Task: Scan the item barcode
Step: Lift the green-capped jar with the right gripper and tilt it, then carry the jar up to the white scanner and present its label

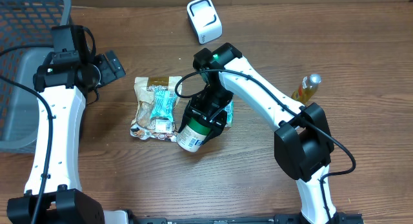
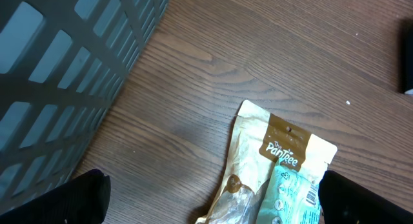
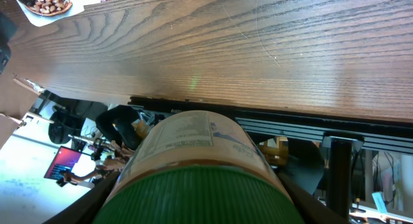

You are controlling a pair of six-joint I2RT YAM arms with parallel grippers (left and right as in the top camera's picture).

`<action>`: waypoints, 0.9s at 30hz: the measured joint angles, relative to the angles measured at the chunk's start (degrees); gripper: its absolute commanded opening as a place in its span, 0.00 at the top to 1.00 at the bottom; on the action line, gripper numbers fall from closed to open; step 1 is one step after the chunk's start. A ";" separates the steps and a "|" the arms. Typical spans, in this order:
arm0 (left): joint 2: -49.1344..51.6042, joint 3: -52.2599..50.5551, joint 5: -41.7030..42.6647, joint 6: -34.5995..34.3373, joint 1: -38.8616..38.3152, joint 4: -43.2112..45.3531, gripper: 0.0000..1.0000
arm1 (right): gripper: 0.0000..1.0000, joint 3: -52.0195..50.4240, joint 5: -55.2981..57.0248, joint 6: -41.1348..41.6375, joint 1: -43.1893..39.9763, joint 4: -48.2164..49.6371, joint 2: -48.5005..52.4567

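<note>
Brown wood-grain desk (image 1: 271, 30), overhead view: a grey mesh basket (image 1: 26, 62) sits at the left edge and a white scanner unit (image 1: 204, 19) near the far edge, centre. A tan snack pouch (image 1: 153, 109) lies flat mid-desk with a teal packet (image 1: 163, 102) on top of it. Just right of the pouch, the right gripper (image 1: 206, 114) is clamped on a green-lidded jar (image 1: 192, 135), which is tilted with its white-labelled end toward the front edge. An amber bottle (image 1: 306, 88) lies toward the right edge, well apart from the jar. The left gripper (image 1: 113, 66) hangs between basket and pouch, jaws spread wide, holding nothing. Left wrist view: both fingertips (image 2: 77, 198) show at the lower corners, wide apart, over bare desk (image 2: 193, 69); the basket (image 2: 64, 69) fills the upper left, and the pouch (image 2: 284, 150) with the teal packet (image 2: 293, 192) lies lower right. Right wrist view: the jar (image 3: 193, 153) fills the lower frame, green lid nearest the camera, seated between the dark fingers (image 3: 310, 198); the desk (image 3: 258, 50) spans the top. No barcode is legible on the jar.
</note>
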 measured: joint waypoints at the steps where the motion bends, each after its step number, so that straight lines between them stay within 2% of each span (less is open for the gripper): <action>1: 0.00 0.00 0.00 0.00 0.00 0.00 0.00 | 0.96 0.00 -0.02 0.00 0.00 0.00 0.00; 19: 0.00 0.00 0.00 0.00 0.00 0.00 0.00 | 0.96 0.00 -0.24 0.00 0.00 0.00 0.00; 27: 0.00 0.00 0.00 0.00 0.00 0.00 0.00 | 0.96 0.00 -4.28 0.00 0.00 -0.04 0.00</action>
